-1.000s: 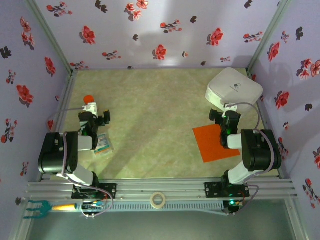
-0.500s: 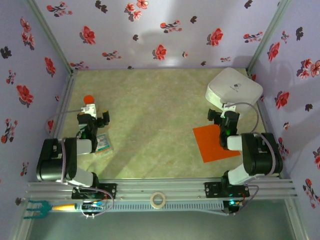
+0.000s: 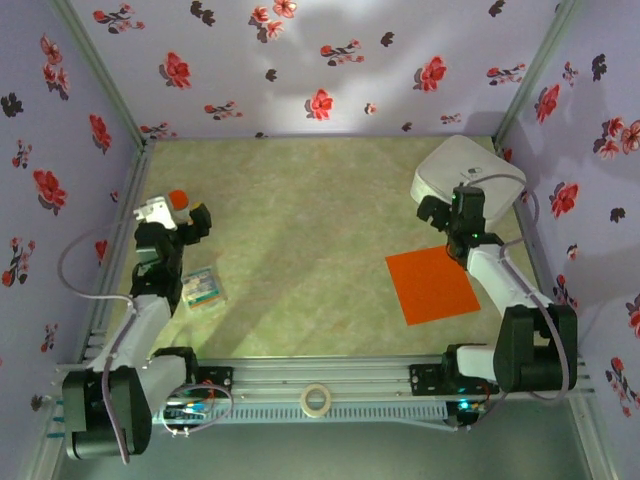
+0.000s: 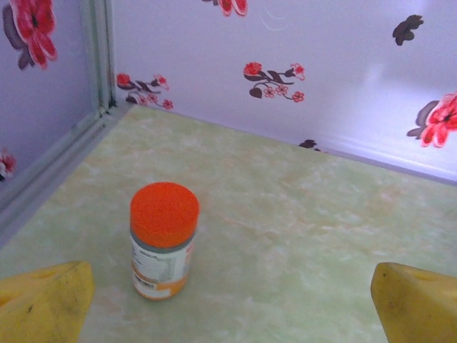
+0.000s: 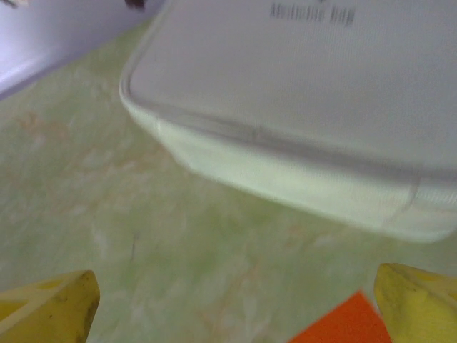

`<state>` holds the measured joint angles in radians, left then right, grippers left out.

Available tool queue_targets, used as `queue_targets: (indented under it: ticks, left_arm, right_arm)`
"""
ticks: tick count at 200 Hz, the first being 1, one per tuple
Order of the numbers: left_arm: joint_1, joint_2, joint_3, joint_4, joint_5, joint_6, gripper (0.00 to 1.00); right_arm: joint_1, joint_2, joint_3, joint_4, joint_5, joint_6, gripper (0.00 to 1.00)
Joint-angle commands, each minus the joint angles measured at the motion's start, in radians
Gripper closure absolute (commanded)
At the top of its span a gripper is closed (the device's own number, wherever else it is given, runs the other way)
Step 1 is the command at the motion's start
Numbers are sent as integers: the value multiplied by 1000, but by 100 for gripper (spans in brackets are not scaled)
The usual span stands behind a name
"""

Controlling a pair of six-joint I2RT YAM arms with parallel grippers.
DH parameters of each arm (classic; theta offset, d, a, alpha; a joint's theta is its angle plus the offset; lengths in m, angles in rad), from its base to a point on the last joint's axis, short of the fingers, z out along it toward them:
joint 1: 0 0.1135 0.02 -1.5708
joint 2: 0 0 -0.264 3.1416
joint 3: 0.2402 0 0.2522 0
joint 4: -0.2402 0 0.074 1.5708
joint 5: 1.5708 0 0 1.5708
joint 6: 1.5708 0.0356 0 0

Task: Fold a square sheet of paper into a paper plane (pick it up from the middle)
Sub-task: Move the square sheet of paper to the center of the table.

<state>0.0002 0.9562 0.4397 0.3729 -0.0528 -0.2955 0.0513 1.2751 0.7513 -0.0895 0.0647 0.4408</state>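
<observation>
Lying flat on the pale green marbled table (image 3: 300, 220), the thin bright orange-red square sheet of paper (image 3: 432, 284) is found behind the jaws of the right gripper (image 3: 455, 203), on the side of that arm's base and partly under its forearm. In the right wrist view one corner of the sheet (image 5: 339, 327) is seen at the lower edge, between the two yellow fingertips (image 5: 50, 307) and nearer the right-hand one. The sheet is untouched by either gripper.

Just ahead of the right jaws a rounded white zipped case (image 3: 450, 165) is set; its lid is shut, so its contents cannot be told. Blurred dark lettering is carried on its top (image 5: 300, 107).

Ahead of the jaws of the left gripper (image 3: 180, 212) a small bottle with an orange cap and a printed label (image 4: 163, 246) is stood upright, nearer the left-hand finger (image 4: 43, 304) and apart from it. The bottle is capped and what is inside cannot be told. Behind these jaws, beside the forearm, a small printed packet (image 3: 202, 288) is laid on the table.

The left arm is stretched forward along the left edge of the table, with its gripper pointed toward the far flowered wall. The right arm is likewise reached forward, with its gripper aimed at the case.

Both pairs of jaws are spread wide apart, and nothing is gripped between them.
</observation>
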Motion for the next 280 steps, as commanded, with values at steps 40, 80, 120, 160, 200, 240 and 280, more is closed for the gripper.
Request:
queue_targets:
  ticks: [40, 80, 120, 160, 200, 240, 280]
  left_arm:
    - [17, -60, 44, -268, 245, -358, 0]
    - [13, -107, 31, -303, 342, -441, 0]
    - [-38, -138, 37, -370, 380, -466, 0]
    - [-79, -156, 37, -411, 378, -473, 0]
    - [-89, -212, 37, -493, 373, -456, 0]
    - [-91, -224, 35, -520, 377, -465, 0]
    - [-116, -220, 49, -530, 390, -465, 0]
  right_arm:
    - [-11, -103, -137, -164, -181, 253, 1]
    - [-14, -71, -196, -182, -217, 304, 1]
    - [-11, -36, -260, -133, -275, 340, 2]
    - [31, 10, -312, -66, -304, 401, 3]
    - [127, 109, -298, 2, -320, 476, 6]
    - [295, 174, -291, 151, -265, 747, 8]
    - [541, 218, -264, 356, -153, 1067, 10]
